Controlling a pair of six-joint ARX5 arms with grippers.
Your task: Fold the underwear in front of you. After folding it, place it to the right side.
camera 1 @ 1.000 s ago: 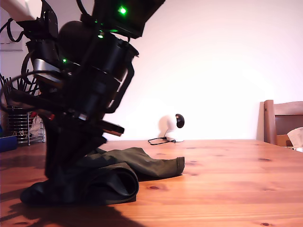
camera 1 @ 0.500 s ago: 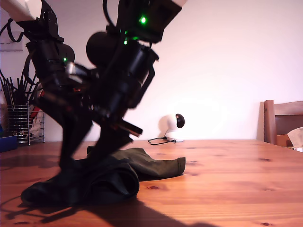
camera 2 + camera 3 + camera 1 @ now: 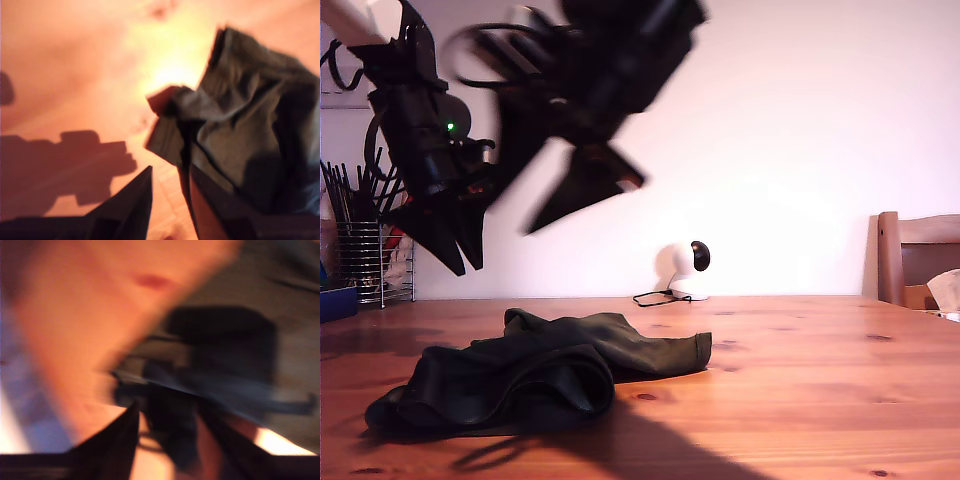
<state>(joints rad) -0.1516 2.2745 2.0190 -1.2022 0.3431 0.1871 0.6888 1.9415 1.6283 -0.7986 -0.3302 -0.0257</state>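
The table [image 3: 800, 380] carries the underwear [image 3: 530, 375], crumpled near its front edge, still under the arms. No writing is legible. My first gripper [image 3: 170, 200] and second gripper [image 3: 165, 440], now raised, stand slightly open, empty.

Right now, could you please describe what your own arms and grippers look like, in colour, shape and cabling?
Both arms are black, blocky assemblies with looping black cables and small green indicator lights; one has a white section at the top. The fingers are dark, flat and taper to points. My first gripper and my second gripper show the same dark wedge-shaped fingers in the wrist views, though blurred.
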